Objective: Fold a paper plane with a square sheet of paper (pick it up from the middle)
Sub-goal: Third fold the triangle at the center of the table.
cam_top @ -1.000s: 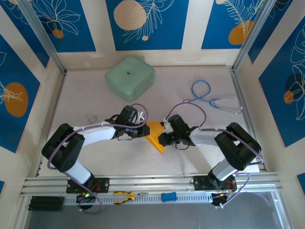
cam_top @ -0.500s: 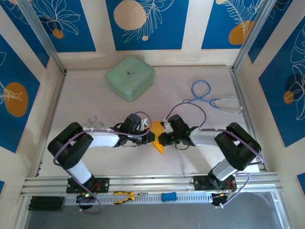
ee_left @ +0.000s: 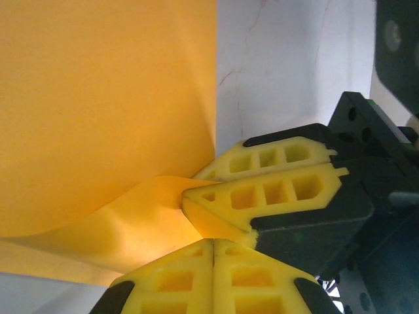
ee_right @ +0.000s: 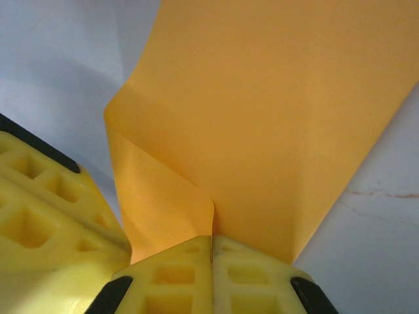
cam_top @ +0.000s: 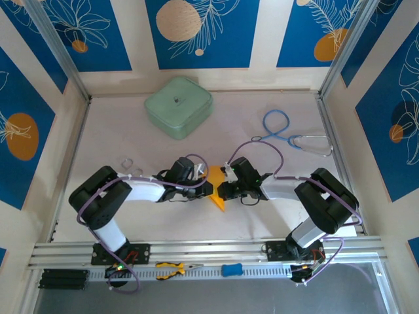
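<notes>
Orange-yellow and right in the thick of it: the square sheet of paper [cam_top: 215, 183] sits at the middle of the table [cam_top: 196, 222], caught between both arms. The left hand [cam_top: 205, 188] comes in from the left and the right hand [cam_top: 222, 190] from the right, meeting nose to nose over the sheet.

From the left wrist, the left hand [ee_left: 213, 243] has its yellow pads pressed tight together, with a curled flap of the paper pinched between them. Just above, the right hand's fingers [ee_left: 226, 212] are closed on the same fold.

From the right wrist, the right hand [ee_right: 211, 241] is clamped on the sheet's near edge. One flap is bent over to the left, and the rest of the sheet spreads away over the pale table.

Well back by the far wall, the mint-green case [cam_top: 178, 106] sits apart from the action. Yellow-handled pliers [cam_top: 171, 267] lie on the front rail.
</notes>
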Robot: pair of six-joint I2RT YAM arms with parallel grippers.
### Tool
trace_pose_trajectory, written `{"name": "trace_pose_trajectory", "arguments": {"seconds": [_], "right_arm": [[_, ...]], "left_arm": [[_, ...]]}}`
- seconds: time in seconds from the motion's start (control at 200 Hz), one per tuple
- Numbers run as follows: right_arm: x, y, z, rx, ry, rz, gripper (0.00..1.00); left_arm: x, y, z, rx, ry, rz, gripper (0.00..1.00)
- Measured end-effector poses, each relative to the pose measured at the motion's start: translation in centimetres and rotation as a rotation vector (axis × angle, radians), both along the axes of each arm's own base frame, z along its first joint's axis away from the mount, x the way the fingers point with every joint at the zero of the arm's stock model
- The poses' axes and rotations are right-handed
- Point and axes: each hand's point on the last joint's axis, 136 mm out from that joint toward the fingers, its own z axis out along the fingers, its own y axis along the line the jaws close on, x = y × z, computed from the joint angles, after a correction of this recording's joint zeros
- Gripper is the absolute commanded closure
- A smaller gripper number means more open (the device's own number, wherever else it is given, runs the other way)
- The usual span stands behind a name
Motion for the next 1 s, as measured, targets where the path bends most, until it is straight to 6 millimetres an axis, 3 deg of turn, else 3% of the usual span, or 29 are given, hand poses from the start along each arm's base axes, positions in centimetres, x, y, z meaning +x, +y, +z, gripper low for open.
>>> {"name": "trace_pose_trajectory", "arguments": {"seconds": [0.685, 0.855, 1.0], "right_arm": [[0.0, 0.0, 0.0, -0.002, -0.001, -0.002, 0.94], [-0.1, -0.1, 0.2, 0.001, 0.015, -0.019, 0.74], [0.0, -0.9, 2.1, 0.006, 0.013, -0.070, 0.55]], "left_arm": [[-0.3, 0.6, -2.6, 0.060, 0.058, 0.019, 1.00], [-0.3, 0.7, -2.6, 0.061, 0.057, 0.020, 1.00], [-0.3, 0.7, -2.6, 0.063, 0.058, 0.021, 1.00]]}}
